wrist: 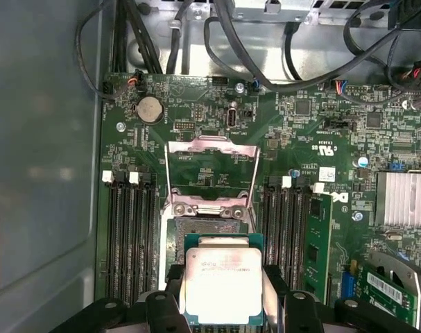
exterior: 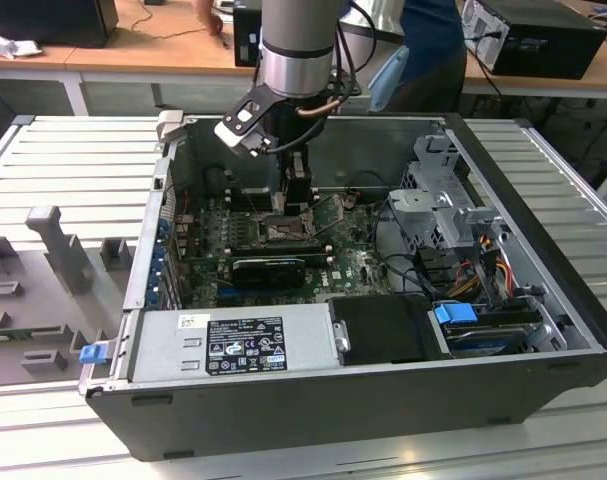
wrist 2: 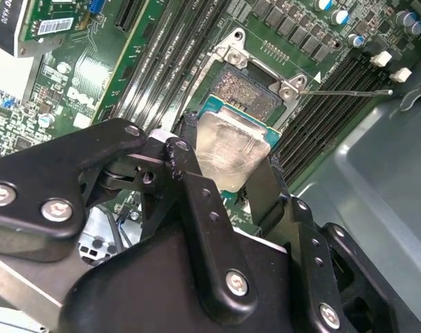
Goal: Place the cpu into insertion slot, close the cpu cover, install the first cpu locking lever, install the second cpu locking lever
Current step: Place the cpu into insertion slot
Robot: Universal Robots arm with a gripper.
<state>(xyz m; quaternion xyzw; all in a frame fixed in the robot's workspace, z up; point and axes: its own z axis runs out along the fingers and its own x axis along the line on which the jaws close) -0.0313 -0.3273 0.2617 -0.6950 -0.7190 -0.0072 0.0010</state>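
Early days. claw (wrist: 224, 300) clenched on cpu (wrist: 222, 274), chip hovering just over the edge of insertion slot (wrist: 204, 232), not seated. cpu cover (wrist: 210, 163) flipped open, locking lever (wrist 2: 349, 91) sticking out free, so cover and both levers left. Motherboard (wrist: 196, 104) inside open tower case (exterior: 383, 400) on ribbed metal desk (exterior: 73, 160). Wooden desks (exterior: 133, 40) and person in blue (exterior: 428, 40) behind.

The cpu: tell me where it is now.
In both wrist views the cpu is gripped in the gripper, close by the open socket, whose cpu cover stands raised.
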